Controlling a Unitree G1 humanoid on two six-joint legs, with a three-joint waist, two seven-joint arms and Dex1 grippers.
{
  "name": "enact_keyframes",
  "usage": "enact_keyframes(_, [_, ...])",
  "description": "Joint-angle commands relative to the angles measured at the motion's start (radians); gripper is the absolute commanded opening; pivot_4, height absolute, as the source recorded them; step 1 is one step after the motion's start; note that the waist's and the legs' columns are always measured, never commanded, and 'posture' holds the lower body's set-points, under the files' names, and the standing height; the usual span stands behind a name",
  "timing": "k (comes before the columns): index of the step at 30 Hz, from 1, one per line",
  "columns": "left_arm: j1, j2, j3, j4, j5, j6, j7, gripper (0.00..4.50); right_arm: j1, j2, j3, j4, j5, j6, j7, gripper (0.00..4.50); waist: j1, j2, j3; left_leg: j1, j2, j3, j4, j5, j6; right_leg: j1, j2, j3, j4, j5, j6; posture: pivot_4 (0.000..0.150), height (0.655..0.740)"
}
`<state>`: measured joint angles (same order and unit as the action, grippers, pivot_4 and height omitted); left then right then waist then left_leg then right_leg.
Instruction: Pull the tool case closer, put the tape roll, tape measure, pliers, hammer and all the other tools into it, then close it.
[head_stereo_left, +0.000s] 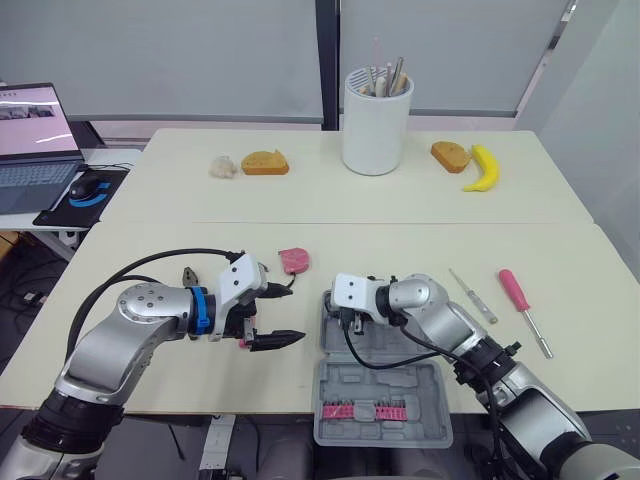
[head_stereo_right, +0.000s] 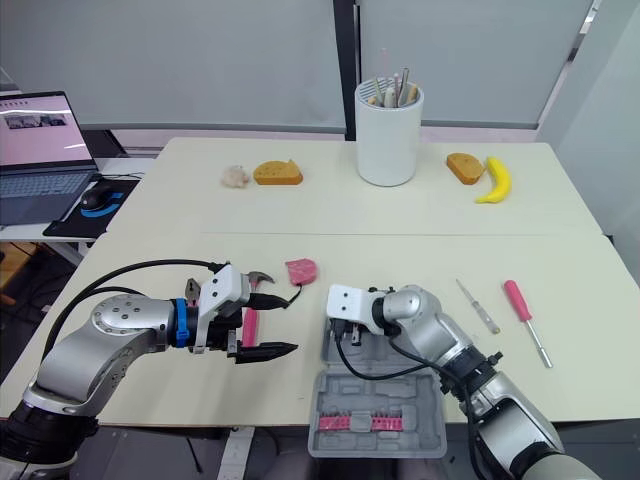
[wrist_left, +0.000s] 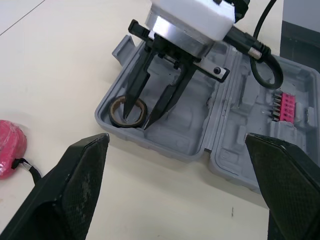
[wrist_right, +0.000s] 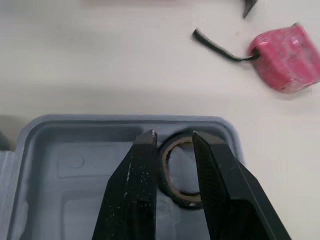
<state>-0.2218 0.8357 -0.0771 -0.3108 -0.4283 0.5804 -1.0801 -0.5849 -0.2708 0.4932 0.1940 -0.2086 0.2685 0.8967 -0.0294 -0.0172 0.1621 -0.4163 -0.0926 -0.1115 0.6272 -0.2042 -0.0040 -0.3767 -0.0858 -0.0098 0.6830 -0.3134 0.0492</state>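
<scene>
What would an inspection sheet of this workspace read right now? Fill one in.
Surface: cream table, tools scattered.
Job's things: open grey plastic tool case at near edge, black tape roll inside; pink tape measure, pink-handled screwdriver, slim silver screwdriver outside.
Clutter: white utensil cylinder, yellow banana, brown bread slices.
Grippers: right gripper fingers parted astride the roll's wall; left gripper open, empty.
Cables: black wrist cables loop from both arms.
Surroundings: open laptop on side desk.

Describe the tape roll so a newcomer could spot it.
An open grey tool case sits on the near table. In its far-left corner, under the right gripper, lies the tape roll: a dark ring, unlike the pink tape measure outside.
</scene>
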Motion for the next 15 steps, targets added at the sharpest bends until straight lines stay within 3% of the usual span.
enact_keyframes(1, [-0.013,0.002,0.003,-0.025,0.003,-0.013,0.001,4.5,0.032,0.009,-0.061,-0.037,0.047,-0.049,-0.046,1.24,0.0,0.0,0.0,0.0,0.0,0.0,0.0,0.0,0.0,0.0,0.0,0.0,0.0,0.0,0.0,0.15,0.74])
enact_keyframes(10, [-0.029,0.001,-0.003,-0.019,0.007,-0.011,-0.005,4.5,0.101,0.061,-0.087,0.116,0.076,-0.192,-0.139,1.24,-0.002,0.0,0.0,0.0,0.0,0.0,0.0,0.0,0.0,0.0,0.0,0.0,0.0,0.0,0.0,0.15,0.74])
enact_keyframes(15, [-0.033,0.003,-0.009,-0.017,0.011,-0.011,-0.005,4.5,0.095,0.058,-0.043,0.237,-0.001,-0.204,-0.185,1.24,-0.003,0.0,0.0,0.001,0.0,0.001,-0.001,0.0,0.0,0.0,0.001,0.001,0.0,0.0,0.0,0.15,0.74])
